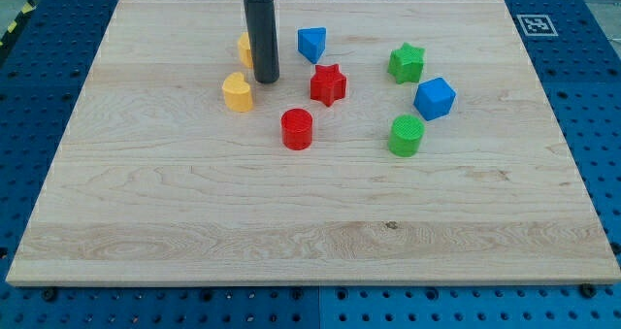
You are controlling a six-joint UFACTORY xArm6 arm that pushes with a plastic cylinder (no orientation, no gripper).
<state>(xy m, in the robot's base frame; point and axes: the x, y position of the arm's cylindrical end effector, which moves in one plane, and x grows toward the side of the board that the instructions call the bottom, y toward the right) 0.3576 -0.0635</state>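
Observation:
My tip [267,79] stands on the wooden board at the view's upper left of centre. It is just in front of a yellow block [245,49] that the rod partly hides, so its shape is unclear. A yellow heart-shaped block [237,92] lies close to the tip's left and slightly below. A red star [328,84] sits to the tip's right, with a blue triangular block [310,44] above it. A red cylinder [297,129] lies below and to the right of the tip. I cannot tell whether the tip touches the hidden yellow block.
Further right are a green star [407,63], a blue cube [435,99] and a green cylinder [407,135]. The wooden board [291,222] rests on a blue perforated table. A black-and-white marker tag [536,23] sits beyond the board's top right corner.

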